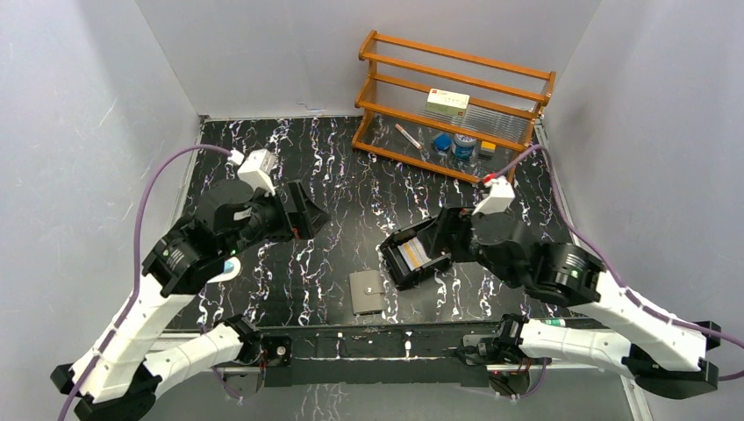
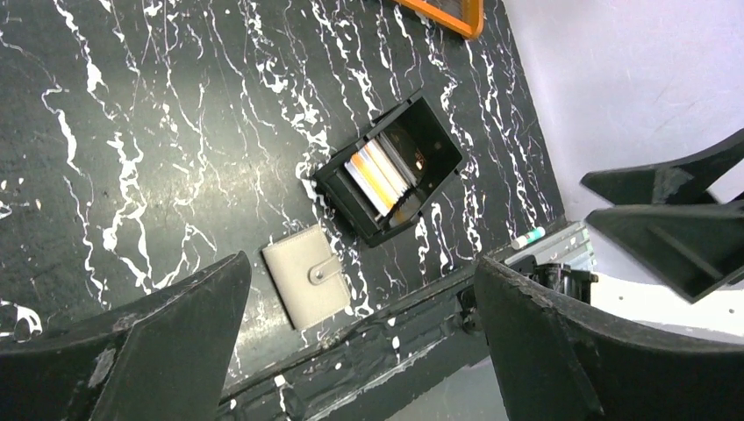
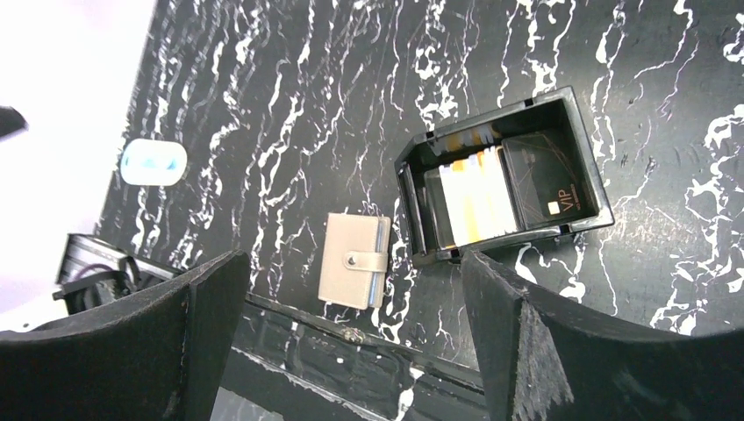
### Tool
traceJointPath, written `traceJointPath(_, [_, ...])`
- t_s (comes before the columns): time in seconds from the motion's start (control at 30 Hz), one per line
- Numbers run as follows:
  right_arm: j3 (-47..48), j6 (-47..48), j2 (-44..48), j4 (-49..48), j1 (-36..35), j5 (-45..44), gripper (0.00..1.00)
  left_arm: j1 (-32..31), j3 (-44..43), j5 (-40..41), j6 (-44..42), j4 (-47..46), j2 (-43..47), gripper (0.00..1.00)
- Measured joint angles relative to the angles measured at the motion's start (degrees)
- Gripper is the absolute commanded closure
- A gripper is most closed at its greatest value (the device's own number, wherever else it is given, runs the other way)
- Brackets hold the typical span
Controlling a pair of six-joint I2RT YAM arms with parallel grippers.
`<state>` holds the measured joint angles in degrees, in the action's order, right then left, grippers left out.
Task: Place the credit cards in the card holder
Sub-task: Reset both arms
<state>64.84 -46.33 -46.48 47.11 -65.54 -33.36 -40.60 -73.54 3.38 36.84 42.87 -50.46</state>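
The card holder (image 1: 366, 291), a closed grey wallet with its snap tab fastened, lies flat near the table's front edge; it also shows in the left wrist view (image 2: 307, 276) and the right wrist view (image 3: 355, 260). Several credit cards (image 3: 478, 195), pale with orange edges, stand in a black box-like tray (image 1: 397, 263) just right of it, with a black VIP card (image 3: 544, 180) beside them. The tray (image 2: 439, 145) and cards (image 2: 377, 175) also show in the left wrist view. My left gripper (image 1: 309, 210) (image 2: 361, 263) is open and empty, raised left of the tray. My right gripper (image 1: 443, 235) (image 3: 353, 256) is open and empty, raised by the tray's right side.
A wooden rack (image 1: 452, 105) at the back right holds a small box, a pen and small items. A metal rail (image 1: 368, 338) runs along the table's front edge. A small tube (image 2: 529, 237) lies by the right arm's base. Grey walls enclose three sides.
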Motion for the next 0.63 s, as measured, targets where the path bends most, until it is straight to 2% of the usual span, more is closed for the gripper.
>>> traceJointPath(0.3, [-0.2,-1.3,8.0,1.1,0.0,-3.0,0.02,0.0,7.9,0.1,1.7,0.9,9.0,0.01])
traceJointPath(0.63, [-1.0,-1.7,7.4,1.9,0.0,-3.8,0.02,0.0,9.6,1.9,1.9,0.7,12.3,0.01])
